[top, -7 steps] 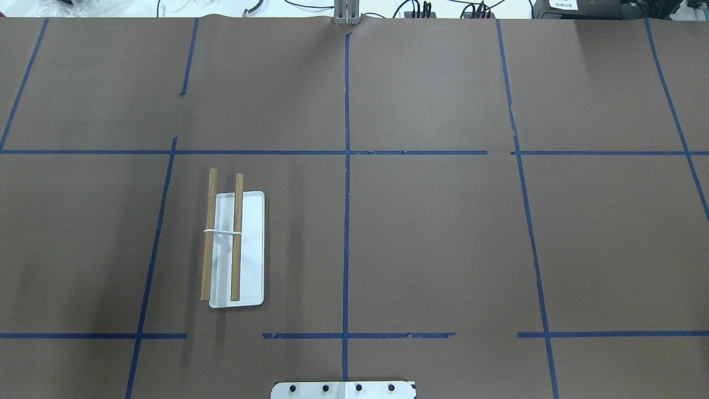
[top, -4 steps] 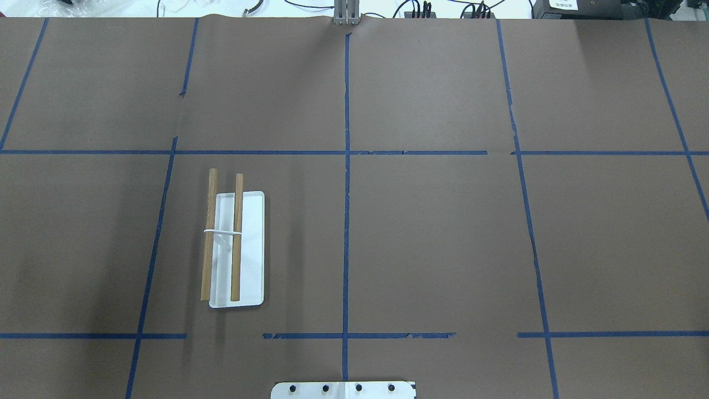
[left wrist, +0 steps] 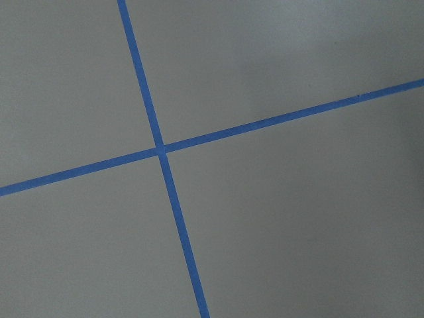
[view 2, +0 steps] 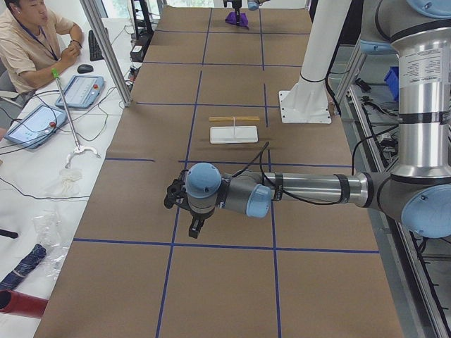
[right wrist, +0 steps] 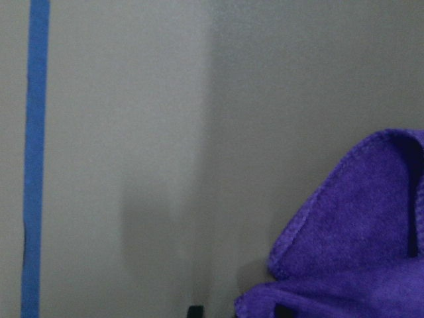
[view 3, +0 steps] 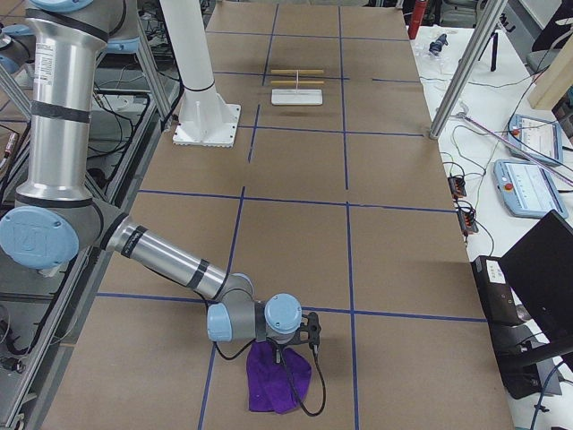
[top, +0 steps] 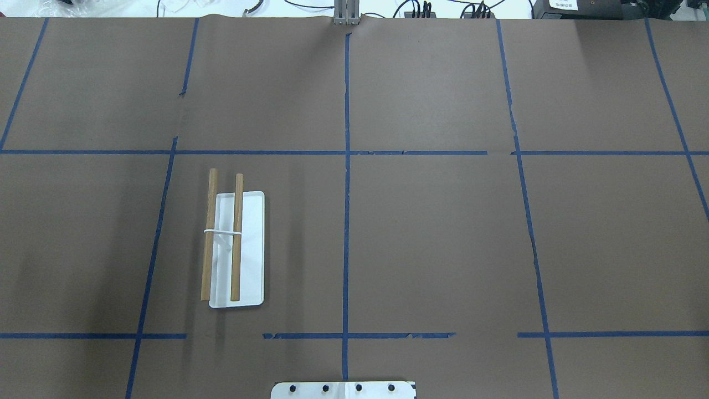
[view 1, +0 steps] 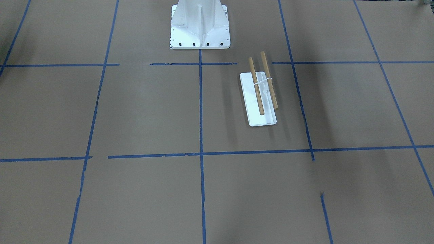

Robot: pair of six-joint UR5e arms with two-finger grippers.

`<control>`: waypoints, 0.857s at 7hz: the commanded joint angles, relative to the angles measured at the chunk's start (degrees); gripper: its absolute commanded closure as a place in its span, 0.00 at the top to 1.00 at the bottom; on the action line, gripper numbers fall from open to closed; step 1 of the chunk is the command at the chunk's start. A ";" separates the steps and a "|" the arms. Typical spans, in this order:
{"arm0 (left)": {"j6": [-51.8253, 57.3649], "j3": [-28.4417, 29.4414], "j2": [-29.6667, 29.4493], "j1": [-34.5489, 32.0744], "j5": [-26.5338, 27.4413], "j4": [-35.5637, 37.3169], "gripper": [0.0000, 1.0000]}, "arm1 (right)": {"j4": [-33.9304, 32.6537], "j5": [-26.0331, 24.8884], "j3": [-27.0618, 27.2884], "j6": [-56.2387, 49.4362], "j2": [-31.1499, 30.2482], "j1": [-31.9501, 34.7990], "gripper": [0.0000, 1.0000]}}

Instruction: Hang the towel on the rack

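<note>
The rack stands on the table's left half, with a white base and two wooden dowels; it also shows in the front view and both side views. The purple towel lies crumpled at the table's right end and fills the lower right of the right wrist view. My right gripper points down right over the towel; it is partly open, but I cannot tell whether it is closing. My left gripper hangs over bare table near a tape cross, far from the rack; its state cannot be told.
The large white pedestal stands at the table's near middle edge. Blue tape lines grid the brown table cover. An operator sits beyond the table's far edge with tablets and cables.
</note>
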 commanded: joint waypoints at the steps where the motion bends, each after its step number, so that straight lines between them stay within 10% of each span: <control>1: 0.00 0.36 -0.21 0.00 0.00 0.00 1.00 | 0.36 0.17 -0.61 -0.96 0.63 0.03 0.00; 6: -0.08 0.97 0.22 0.00 0.00 -2.26 1.00 | -2.86 7.88 14.35 -1.34 -3.12 5.99 0.00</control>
